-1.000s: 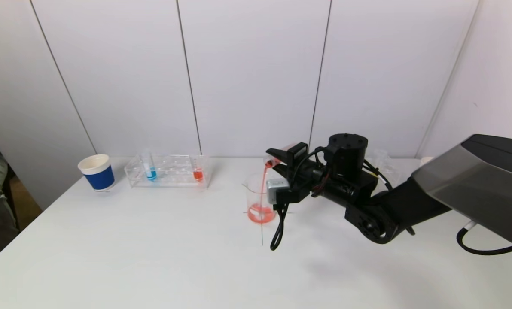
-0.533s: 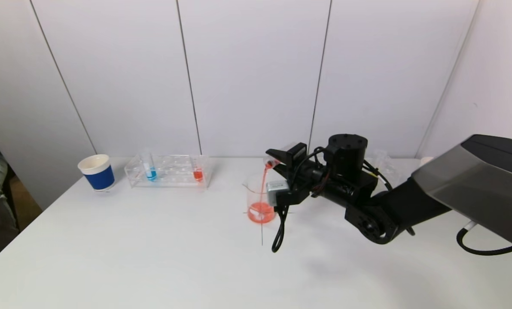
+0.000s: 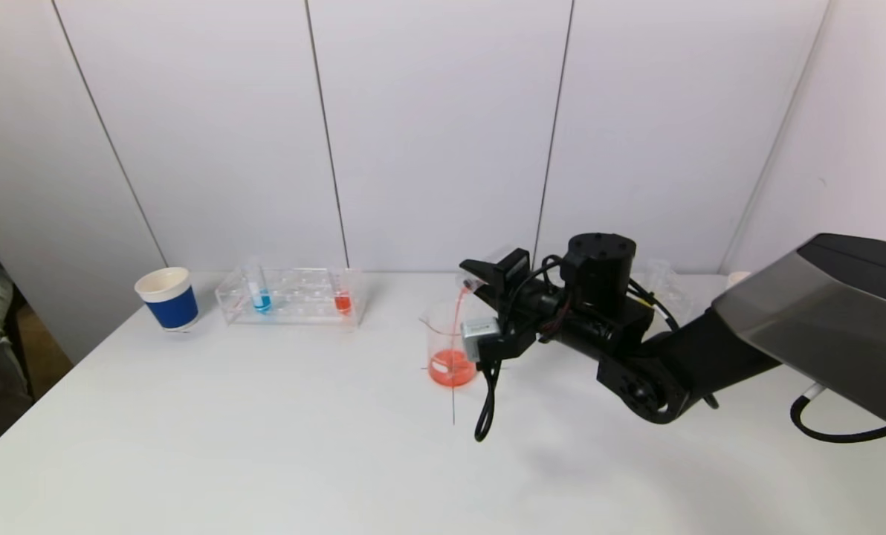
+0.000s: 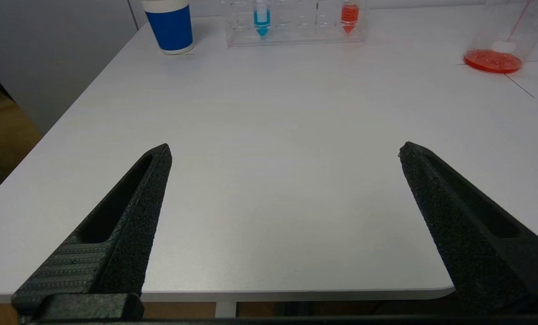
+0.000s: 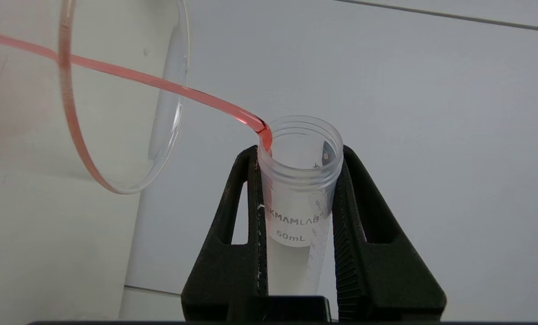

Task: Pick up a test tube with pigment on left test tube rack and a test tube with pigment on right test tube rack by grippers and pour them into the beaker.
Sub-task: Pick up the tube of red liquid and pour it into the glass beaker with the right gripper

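White tabletop [image 3: 264,446] before pale panelled wall. Head view: right gripper [image 3: 480,279] at 12 o'clock of clear glass beaker [image 3: 450,345], pinching tilted clear plastic test tube [image 3: 473,281]; thin red stream falls into beaker, red pool at bottom. Clear acrylic rack [image 3: 290,296] at 10 o'clock of beaker holds blue-filled tube [image 3: 261,297] and red-filled tube [image 3: 343,299]; blue-and-white paper cup [image 3: 166,299] at rack's 9 o'clock.

Left wrist view: left gripper [image 4: 285,153] spread wide, holding nothing, above near table edge.

Right wrist view: fingers [image 5: 364,225] pressed on tube, mouth at beaker rim.
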You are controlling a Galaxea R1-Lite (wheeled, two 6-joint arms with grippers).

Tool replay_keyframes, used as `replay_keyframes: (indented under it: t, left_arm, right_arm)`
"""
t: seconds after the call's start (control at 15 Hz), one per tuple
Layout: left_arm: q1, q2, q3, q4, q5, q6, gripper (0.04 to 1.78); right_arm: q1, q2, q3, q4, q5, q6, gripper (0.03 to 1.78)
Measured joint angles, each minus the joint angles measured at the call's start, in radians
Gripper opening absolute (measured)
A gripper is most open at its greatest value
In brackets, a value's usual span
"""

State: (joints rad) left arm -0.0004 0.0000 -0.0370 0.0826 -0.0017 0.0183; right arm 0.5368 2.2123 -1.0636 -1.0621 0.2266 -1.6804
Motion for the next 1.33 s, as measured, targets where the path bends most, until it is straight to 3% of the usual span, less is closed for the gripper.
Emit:
replay_keyframes:
  t: [0.93,1.33]
  left_arm:
    - [0.000,0.000,0.000,0.000,0.000,0.000,1.76]
    - [0.000,0.000,0.000,0.000,0.000,0.000,1.76]
  right_arm:
    - [0.015,0.000,-0.003,0.001,-0.021,-0.129,0.47]
    - [0.029,0.000,-0.003,0.004,-0.022,-0.135,0.47]
